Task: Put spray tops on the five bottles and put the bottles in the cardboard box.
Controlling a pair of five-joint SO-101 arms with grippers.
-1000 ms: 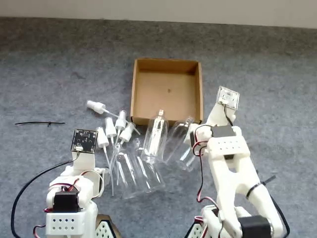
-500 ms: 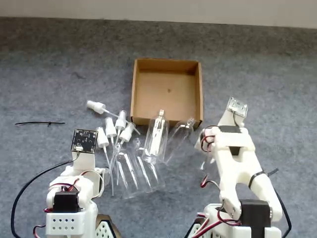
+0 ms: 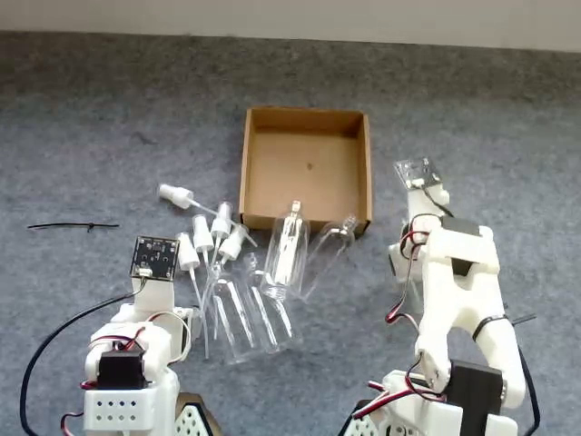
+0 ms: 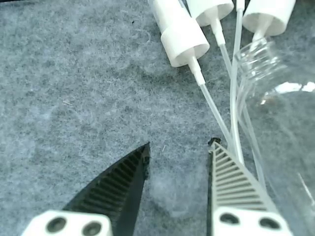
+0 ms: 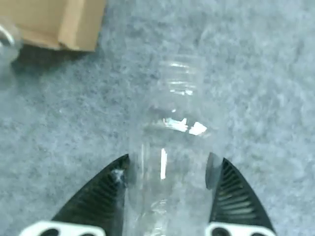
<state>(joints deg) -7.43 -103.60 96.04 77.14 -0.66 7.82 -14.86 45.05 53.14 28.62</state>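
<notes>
The open cardboard box (image 3: 306,116) sits at the middle back of the grey carpet. In front of it lie several clear bottles without tops (image 3: 286,245). Several white spray tops (image 3: 201,232) with long tubes are scattered to their left. My right gripper (image 5: 168,164) is shut on a clear bottle (image 5: 172,132), whose threaded neck points away from the wrist. This bottle (image 3: 418,174) hangs to the right of the box. My left gripper (image 4: 178,147) is open just above the carpet, close to a spray top (image 4: 179,39) and a bottle neck (image 4: 258,59), with nothing between its fingers.
A black cable tie (image 3: 73,225) lies on the carpet at the far left. A pale wall runs along the back edge. Bare carpet stretches to the right of the box and across the left side.
My right arm has swung to the right, away from the pile, carrying one clear bottle, and now sits right of the box. The left arm has stayed still.
</notes>
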